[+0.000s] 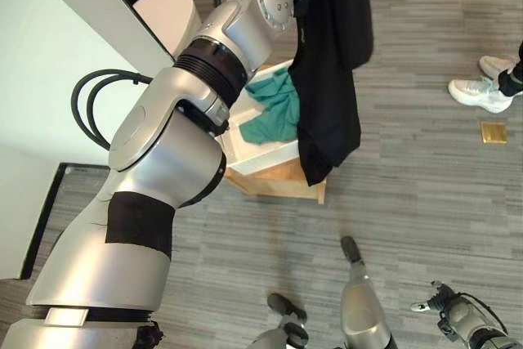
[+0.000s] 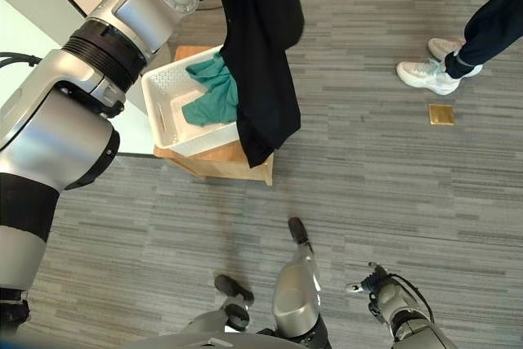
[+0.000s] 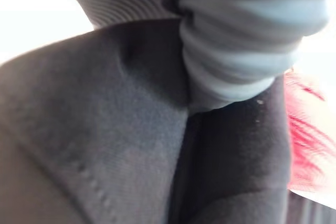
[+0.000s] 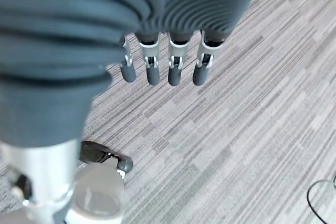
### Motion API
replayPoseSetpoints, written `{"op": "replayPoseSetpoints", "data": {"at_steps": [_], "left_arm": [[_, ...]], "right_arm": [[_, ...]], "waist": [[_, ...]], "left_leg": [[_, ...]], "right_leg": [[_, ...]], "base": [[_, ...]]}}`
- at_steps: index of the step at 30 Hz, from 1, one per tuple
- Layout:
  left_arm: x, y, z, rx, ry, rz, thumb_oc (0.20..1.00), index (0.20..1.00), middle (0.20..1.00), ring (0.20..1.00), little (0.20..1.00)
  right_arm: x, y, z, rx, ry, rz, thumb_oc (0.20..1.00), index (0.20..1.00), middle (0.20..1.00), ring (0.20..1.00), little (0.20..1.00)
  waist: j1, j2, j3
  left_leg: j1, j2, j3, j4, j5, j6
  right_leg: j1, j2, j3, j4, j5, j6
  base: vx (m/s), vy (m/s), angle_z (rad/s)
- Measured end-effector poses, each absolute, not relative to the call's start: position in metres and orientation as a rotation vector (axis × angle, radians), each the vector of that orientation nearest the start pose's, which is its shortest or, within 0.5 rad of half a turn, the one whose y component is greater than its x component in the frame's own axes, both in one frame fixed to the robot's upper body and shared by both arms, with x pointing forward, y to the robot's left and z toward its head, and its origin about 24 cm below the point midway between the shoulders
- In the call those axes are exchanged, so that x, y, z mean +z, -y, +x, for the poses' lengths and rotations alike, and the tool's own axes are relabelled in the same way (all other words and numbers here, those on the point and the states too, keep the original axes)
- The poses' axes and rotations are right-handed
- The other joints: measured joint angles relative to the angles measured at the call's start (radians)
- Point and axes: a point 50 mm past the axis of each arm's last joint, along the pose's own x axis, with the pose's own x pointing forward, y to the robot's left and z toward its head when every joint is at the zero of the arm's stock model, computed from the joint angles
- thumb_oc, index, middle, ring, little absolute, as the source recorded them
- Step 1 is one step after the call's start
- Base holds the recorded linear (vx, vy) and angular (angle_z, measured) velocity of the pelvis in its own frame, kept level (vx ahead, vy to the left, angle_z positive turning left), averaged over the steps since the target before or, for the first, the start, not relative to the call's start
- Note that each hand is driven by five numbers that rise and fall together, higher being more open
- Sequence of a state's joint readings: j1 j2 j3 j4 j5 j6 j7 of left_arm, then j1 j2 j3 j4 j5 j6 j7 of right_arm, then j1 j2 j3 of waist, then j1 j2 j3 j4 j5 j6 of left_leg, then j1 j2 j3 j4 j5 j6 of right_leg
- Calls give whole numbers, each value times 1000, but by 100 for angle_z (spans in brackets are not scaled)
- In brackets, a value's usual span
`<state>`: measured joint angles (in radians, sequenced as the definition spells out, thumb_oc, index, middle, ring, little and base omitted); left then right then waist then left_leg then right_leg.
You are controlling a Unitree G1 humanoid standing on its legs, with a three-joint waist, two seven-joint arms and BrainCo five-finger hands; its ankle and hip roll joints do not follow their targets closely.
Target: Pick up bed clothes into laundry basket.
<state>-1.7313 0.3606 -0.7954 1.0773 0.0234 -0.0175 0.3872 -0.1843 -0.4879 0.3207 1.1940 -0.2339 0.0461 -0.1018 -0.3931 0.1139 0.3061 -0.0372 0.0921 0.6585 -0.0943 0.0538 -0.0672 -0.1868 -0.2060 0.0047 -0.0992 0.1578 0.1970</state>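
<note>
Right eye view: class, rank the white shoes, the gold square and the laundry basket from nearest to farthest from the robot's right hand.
From the right hand, low at right:
1. Gold square, on the floor ahead.
2. White shoes, just beyond it.
3. Laundry basket, far across to the left.

matt black cloth garment (image 2: 261,46), perforated plastic basket (image 2: 167,112)

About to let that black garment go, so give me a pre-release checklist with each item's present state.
1. Black garment hangs above the white laundry basket: not ok, much of it drapes past the basket's outer edge.
2. Left hand's grip on the garment: ok, hand closed on the cloth.
3. Basket has room: ok, just a teal cloth inside.
4. Basket sits steady on the wooden stand: ok.
5. Right hand free: ok, fingers straight over the floor.
6. Person's shoes stand apart from the basket: ok.
</note>
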Motion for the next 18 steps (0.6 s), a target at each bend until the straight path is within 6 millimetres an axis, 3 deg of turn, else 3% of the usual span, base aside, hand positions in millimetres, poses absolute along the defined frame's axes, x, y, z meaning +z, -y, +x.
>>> {"op": "replayPoseSetpoints", "data": {"at_steps": [5, 8, 13, 14, 15, 16, 17, 18], "left_arm": [[404, -54, 384, 180, 852, 954, 200, 200, 200, 200, 200], [416, -44, 375, 171, 914, 942, 200, 200, 200, 200, 200], [436, -40, 361, 206, 1007, 943, 200, 200, 200, 200, 200], [436, -37, 360, 203, 1025, 978, 200, 200, 200, 200, 200], [435, -31, 359, 188, 1037, 996, 200, 200, 200, 200, 200], [428, -22, 359, 160, 1044, 1040, 200, 200, 200, 200, 200], [427, -19, 359, 146, 1055, 1039, 200, 200, 200, 200, 200], [427, -19, 359, 142, 1057, 1043, 200, 200, 200, 200, 200]], "right_arm": [[-108, 311, 166, -6, -1054, -886, 1000, 1000, 1000, 1000, 1000], [-109, 312, 163, -1, -1069, -882, 1000, 1000, 1000, 1000, 1000], [-118, 308, 150, 23, -1114, -858, 1000, 1000, 1000, 1000, 1000], [-122, 304, 146, 34, -1127, -843, 1000, 1000, 1000, 1000, 1000], [-126, 300, 141, 43, -1147, -829, 1000, 1000, 1000, 1000, 1000], [-130, 297, 134, 50, -1176, -813, 1000, 1000, 1000, 1000, 1000], [-131, 300, 129, 46, -1194, -817, 1000, 1000, 1000, 1000, 1000], [-129, 301, 130, 47, -1193, -827, 1000, 1000, 1000, 1000, 1000]], "waist": [[23, -1, 0], [39, -2, 0], [78, -2, -11], [90, -10, -14], [108, -34, -12], [143, -68, -22], [146, -96, -17], [168, -85, -30]], "left_leg": [[27, 4, -15, 0, 0, 0], [75, 8, -33, 0, -4, -4], [167, 33, -50, 21, -26, -26], [157, 55, -76, 84, -32, -45], [128, 76, -115, 185, -45, -63], [78, 88, -198, 312, -19, -90], [15, 117, -245, 408, -35, -103], [10, 110, -258, 377, -50, -119]], "right_leg": [[36, 0, -40, 0, 0, -1], [93, 1, -97, 0, -1, -3], [198, 13, -141, 12, -48, -18], [205, 17, -155, 42, -75, -34], [193, 6, -164, 77, -103, -53], [223, -5, -163, 81, -110, -61], [248, -6, -165, 63, -102, -75], [260, 0, -162, 49, -99, -79]], "base": [[42, -62, 6], [115, -95, 14], [123, -180, 10], [43, -148, 16], [112, -62, 18], [392, 39, 21], [356, 69, 21], [285, 75, 1]]}}
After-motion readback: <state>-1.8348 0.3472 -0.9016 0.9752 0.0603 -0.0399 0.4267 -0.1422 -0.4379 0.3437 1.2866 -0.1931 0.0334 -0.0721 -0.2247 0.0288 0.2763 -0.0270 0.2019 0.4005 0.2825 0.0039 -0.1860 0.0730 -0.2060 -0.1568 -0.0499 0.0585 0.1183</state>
